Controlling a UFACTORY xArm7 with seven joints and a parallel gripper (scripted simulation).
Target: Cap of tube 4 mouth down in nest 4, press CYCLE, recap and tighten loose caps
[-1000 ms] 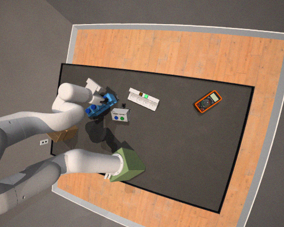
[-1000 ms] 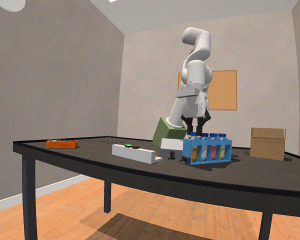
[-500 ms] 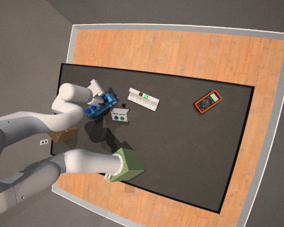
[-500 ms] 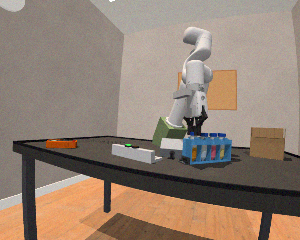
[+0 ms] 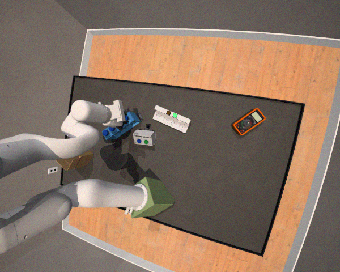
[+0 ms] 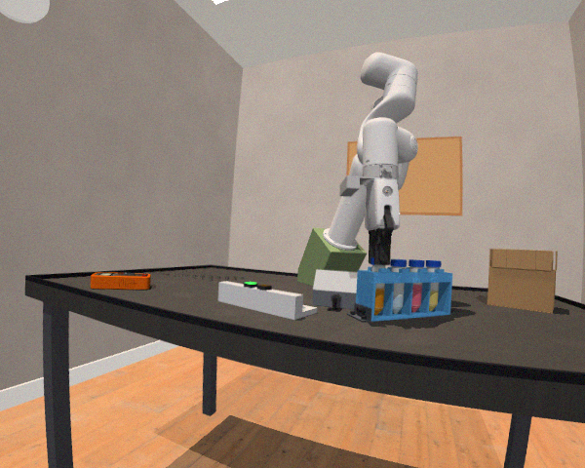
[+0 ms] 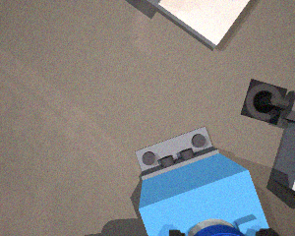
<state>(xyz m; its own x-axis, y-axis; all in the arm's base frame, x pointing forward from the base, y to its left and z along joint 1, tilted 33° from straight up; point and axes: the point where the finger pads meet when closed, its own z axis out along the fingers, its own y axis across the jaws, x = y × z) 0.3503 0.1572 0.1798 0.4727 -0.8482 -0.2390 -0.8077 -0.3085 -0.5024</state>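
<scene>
The blue decapping station [image 6: 404,296] holds four tubes with blue caps. It also shows in the top view [image 5: 122,124] under my wrist. My gripper [image 6: 379,259] comes straight down on the leftmost tube in the side view, the end nearest the key housing. It is shut on that tube's blue cap [image 7: 212,228], which sits on its tube. The other caps [image 6: 416,262] sit on their tubes. The white cap tray [image 5: 172,118] lies beyond, with its green lamp [image 5: 174,115] lit. I see no cap in its nests. The key housing [image 5: 143,137] carries the blue key [image 5: 139,141] and the green key [image 5: 146,141].
An orange multimeter [image 5: 249,120] lies far off on the table. A cardboard box [image 6: 522,286] stands behind the station near the table's edge. The arm's green base block [image 5: 152,196] stands at the near table edge. A small dark fitting [image 7: 265,102] sits beside the housing.
</scene>
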